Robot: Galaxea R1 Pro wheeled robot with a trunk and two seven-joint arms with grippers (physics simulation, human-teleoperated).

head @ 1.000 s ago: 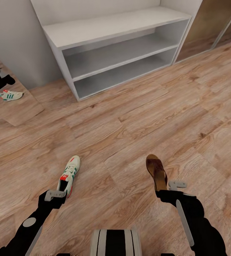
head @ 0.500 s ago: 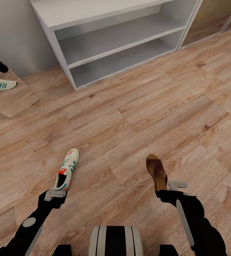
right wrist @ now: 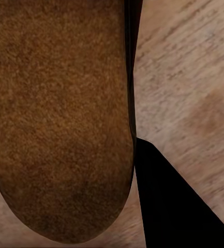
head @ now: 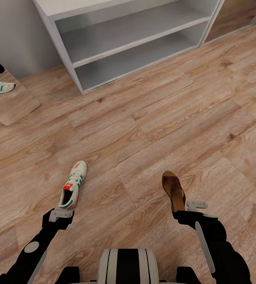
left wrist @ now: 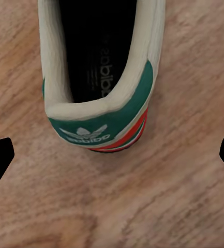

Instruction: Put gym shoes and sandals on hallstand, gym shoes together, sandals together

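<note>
Here the spread left end effector (left wrist: 112,155) flanks the gym shoe (left wrist: 99,67) heel; right one (right wrist: 137,181) grips the sandal (right wrist: 57,113).

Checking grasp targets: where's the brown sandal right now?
In the head view the brown slip-on sandal with tan footbed is held above the wood-plank floor, right of centre, its heel in the right gripper, across from the white green-striped sneaker.

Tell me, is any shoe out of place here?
Yes. One gym shoe and one sandal are off the hallstand, whose shelves are bare. Another gym shoe shows far left, perhaps a mirror reflection.
</note>
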